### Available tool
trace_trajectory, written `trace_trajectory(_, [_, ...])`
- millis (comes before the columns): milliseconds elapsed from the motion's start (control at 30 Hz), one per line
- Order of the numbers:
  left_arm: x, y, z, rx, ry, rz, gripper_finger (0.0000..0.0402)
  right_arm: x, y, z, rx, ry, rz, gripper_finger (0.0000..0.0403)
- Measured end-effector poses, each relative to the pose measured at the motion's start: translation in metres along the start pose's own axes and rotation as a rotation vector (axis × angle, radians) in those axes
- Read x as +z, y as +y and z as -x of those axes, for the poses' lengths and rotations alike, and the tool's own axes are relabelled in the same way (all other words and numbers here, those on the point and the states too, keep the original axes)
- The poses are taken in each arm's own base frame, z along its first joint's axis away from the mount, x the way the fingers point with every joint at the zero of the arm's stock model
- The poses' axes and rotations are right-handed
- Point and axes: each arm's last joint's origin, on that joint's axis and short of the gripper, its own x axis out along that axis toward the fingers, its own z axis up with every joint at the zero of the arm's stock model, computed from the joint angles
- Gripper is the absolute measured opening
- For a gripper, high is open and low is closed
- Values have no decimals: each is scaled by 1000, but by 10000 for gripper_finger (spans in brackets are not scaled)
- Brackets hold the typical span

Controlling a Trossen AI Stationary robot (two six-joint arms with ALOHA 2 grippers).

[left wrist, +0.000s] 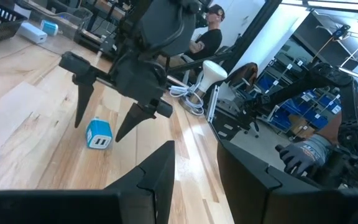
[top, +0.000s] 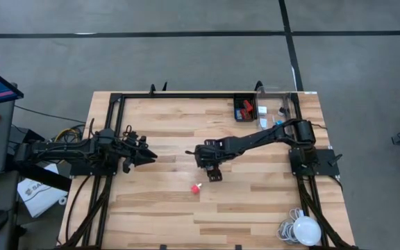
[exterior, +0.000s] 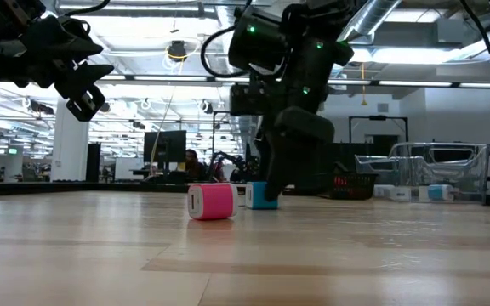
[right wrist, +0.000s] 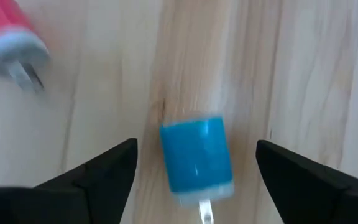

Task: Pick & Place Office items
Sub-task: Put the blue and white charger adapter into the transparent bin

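Observation:
A light blue charger-like block (right wrist: 196, 158) lies on its side on the table, prongs toward the camera; it also shows in the left wrist view as the blue block (left wrist: 99, 134) and low as the blue block (exterior: 262, 195). My right gripper (right wrist: 196, 144) is open, pointing down at mid-table (top: 214, 173), one finger on each side of the block and apart from it. A pink block (top: 197, 187) rests beside it, toward the near edge. My left gripper (top: 146, 154) hovers over the table's left half, open by a narrow gap (left wrist: 194, 168).
A small black tray (top: 245, 109) with red and white pieces and a clear bin (top: 278, 104) with light blue pieces sit at the far right corner. A white round lamp with cable (top: 305, 229) lies at the near right corner. A person (left wrist: 207, 34) sits beyond the table.

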Motion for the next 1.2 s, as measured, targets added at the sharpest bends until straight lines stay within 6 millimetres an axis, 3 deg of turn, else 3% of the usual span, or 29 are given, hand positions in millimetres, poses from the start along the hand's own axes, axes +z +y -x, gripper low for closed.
trace_trajectory(367, [0, 0, 0, -1, 0, 0, 117, 4, -1, 0, -1, -44, -5, 259])
trace_trajectory(700, [0, 0, 0, -1, 1, 0, 117, 2, 0, 1, 73, -21, -96, 120])
trace_trajectory(1033, [0, 0, 0, -5, 2, 0, 117, -1, 0, 5, 46, 21, -295, 120])
trace_trajectory(1200, [0, 0, 0, -4, 2, 0, 117, 3, -3, 22, 3, 18, -446, 120])
